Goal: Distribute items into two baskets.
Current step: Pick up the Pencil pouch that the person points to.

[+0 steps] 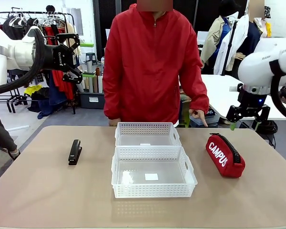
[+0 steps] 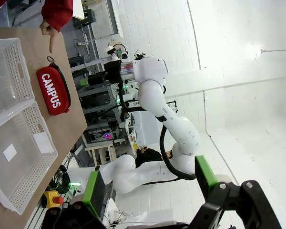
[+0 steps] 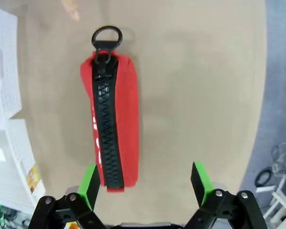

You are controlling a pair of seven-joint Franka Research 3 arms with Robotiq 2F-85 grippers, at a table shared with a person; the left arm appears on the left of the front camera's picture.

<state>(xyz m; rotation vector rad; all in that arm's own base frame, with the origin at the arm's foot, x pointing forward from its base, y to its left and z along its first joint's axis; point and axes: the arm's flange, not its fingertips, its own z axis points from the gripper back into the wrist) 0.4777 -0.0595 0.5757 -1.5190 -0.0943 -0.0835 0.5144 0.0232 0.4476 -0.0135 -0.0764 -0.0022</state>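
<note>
The right hand, fingers apart, hangs over the red pouch. The pouch lies on the counter ahead of that hand, nearer one finger than the other. Its long axis runs straight away from the hand, so the fingers would close across its narrow width. The left hand, also apart, is high above the stapler (the baskets sit between the two items). The right hand is well above the pouch.

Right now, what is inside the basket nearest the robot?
The near basket holds just a small white label on its bottom. Its front wall hides a strip inside.
</note>
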